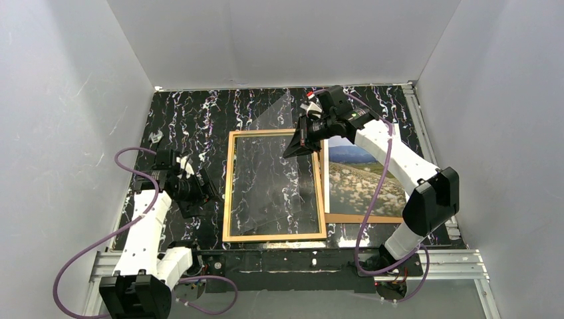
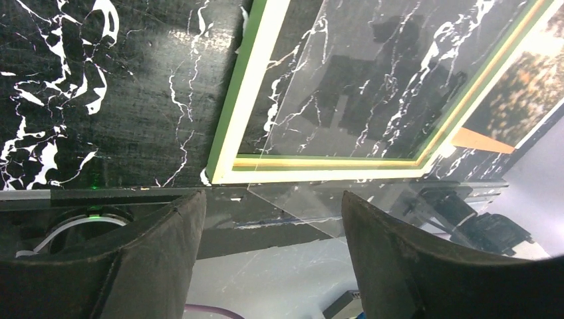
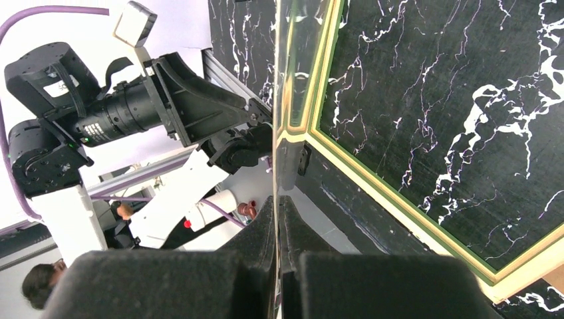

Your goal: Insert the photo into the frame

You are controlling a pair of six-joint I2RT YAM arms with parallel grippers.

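**A:** Entry one, the photo (image 1: 362, 179). Where is it lying?

**B:** It is lying picture-side up at centre right of the top view, on a brown backing board (image 1: 359, 218), just beside the right rail of the frame (image 1: 274, 236). It is looking like a thin paper print: light, floppy, and probably easy to crease. I am judging a free edge or corner the best hold, taken gently.

**A:** Entry two, the frame?

**B:** It is lying tan side up in the middle of the table (image 1: 193, 119). It is probably stiff and light, and its rails are offering the grip.

**A:** End effectors?

**B:** The right gripper (image 1: 300, 143) is pinching a clear pane (image 1: 273, 116) near its upper right edge, with the jaws closed thin on it. It is tilting the pane over the frame opening. The pane is looking rigid, slick and probably brittle. The left gripper (image 1: 206, 193) is hovering by the left rail, fingers standing apart and holding nothing.
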